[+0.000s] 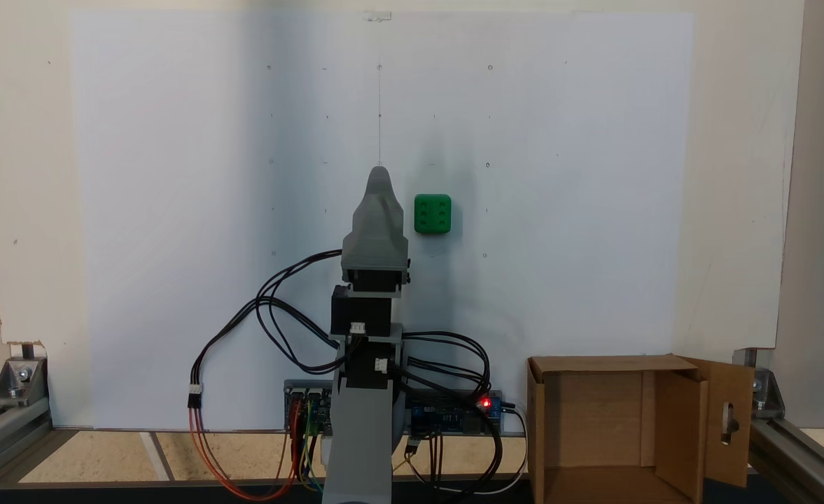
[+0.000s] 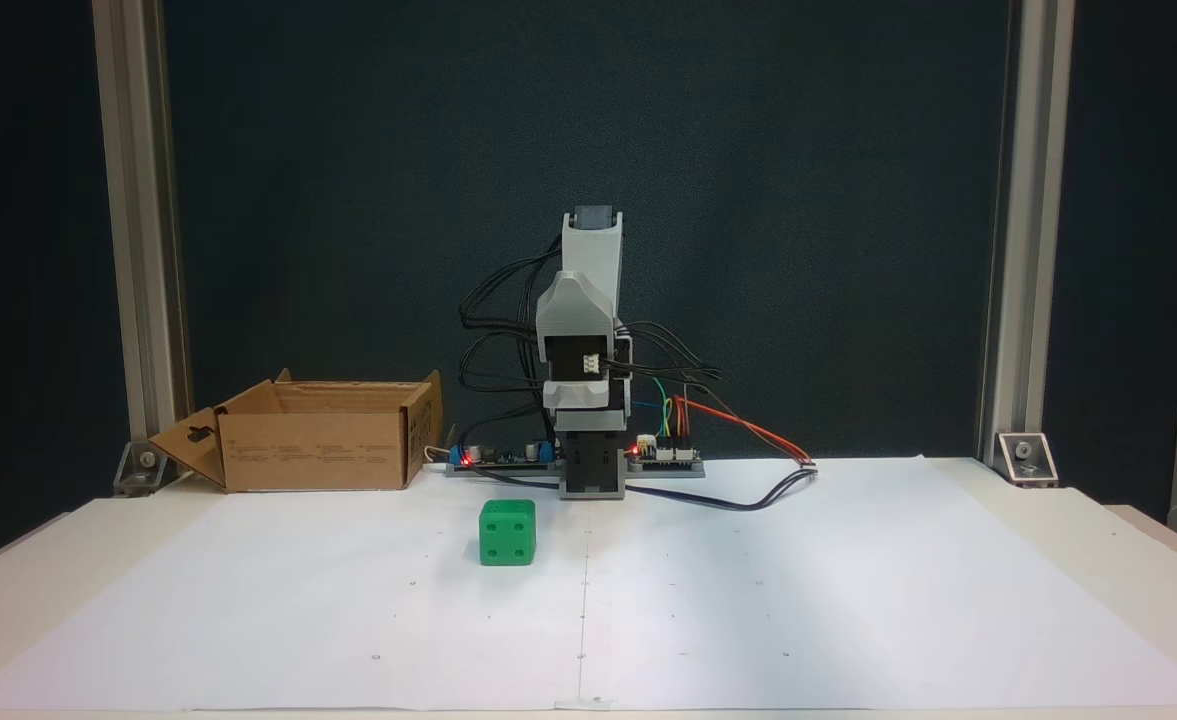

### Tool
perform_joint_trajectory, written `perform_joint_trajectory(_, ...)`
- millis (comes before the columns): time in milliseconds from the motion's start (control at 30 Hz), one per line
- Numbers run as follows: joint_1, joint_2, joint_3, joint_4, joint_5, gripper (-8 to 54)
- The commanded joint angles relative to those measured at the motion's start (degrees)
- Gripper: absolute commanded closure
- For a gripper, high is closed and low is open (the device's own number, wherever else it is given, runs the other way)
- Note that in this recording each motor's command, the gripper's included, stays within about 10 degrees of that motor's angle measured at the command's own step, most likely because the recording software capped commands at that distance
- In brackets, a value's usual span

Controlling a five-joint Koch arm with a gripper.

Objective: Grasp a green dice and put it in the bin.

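One fixed view looks steeply down from above and behind the grey arm (image 1: 373,294); the other faces it, low, from across the white paper sheet (image 2: 588,600). Both share the sheet.

The green dice (image 1: 433,213) stands alone on the white paper sheet (image 1: 173,210), bare paper on every side. In a fixed view the folded gripper (image 1: 379,175) sits just beside it at nine o'clock. The bin (image 1: 615,427) lies at five o'clock, top open, black cables (image 1: 454,364) between arm base and bin.
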Motion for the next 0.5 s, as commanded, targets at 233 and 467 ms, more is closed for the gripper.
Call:
perform_joint_trajectory(233, 5.0, 6.2, 2.8, -12.9, 1.8, 0.9)
perform_joint_trajectory(467, 5.0, 6.2, 2.8, -12.8, 1.8, 0.9)
